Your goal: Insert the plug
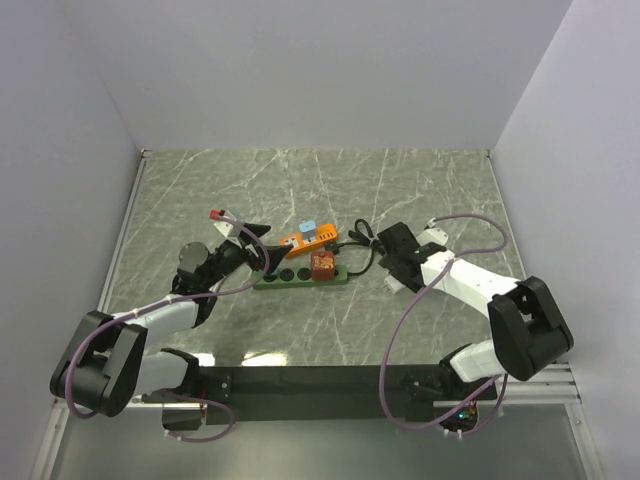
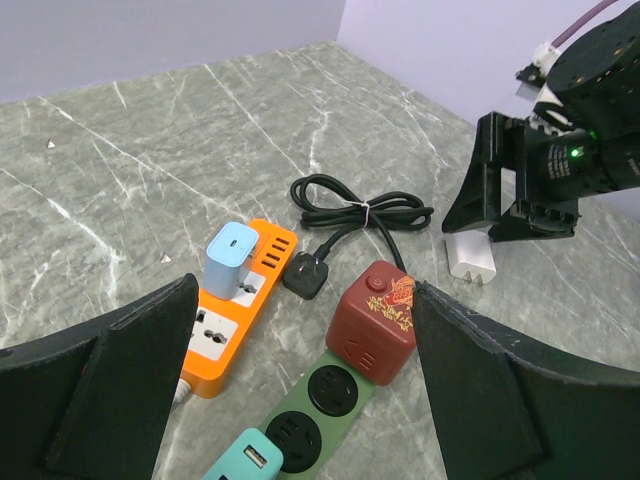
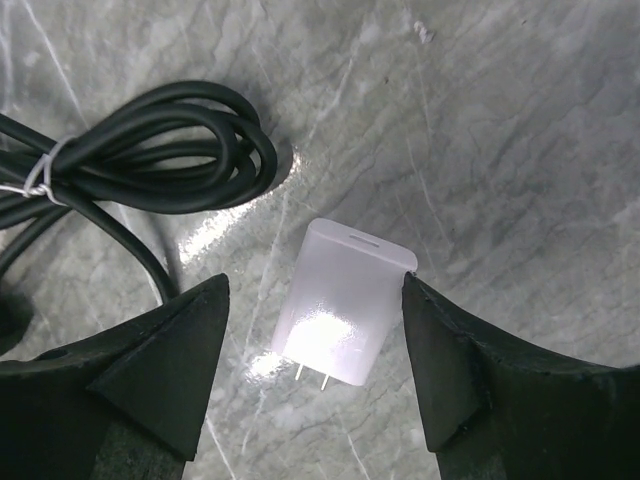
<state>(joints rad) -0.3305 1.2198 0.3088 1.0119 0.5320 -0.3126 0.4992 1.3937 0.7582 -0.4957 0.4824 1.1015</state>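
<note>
A white charger plug (image 3: 345,300) lies flat on the marble table, prongs toward the camera; it also shows in the left wrist view (image 2: 468,257). My right gripper (image 3: 315,295) is open and straddles it, the right finger at the plug's corner, the left finger apart from it. The green power strip (image 2: 322,400) holds a dark red cube adapter (image 2: 375,320) and a teal adapter (image 2: 240,460), with two free black sockets between them. My left gripper (image 2: 305,290) is open and empty, hovering above the strip (image 1: 300,276).
An orange power strip (image 2: 235,325) with a light blue adapter (image 2: 232,258) lies beside the green one. A coiled black cord (image 2: 360,212) and its black plug (image 2: 306,275) lie between the strips and the right gripper (image 1: 398,262). Walls enclose the table.
</note>
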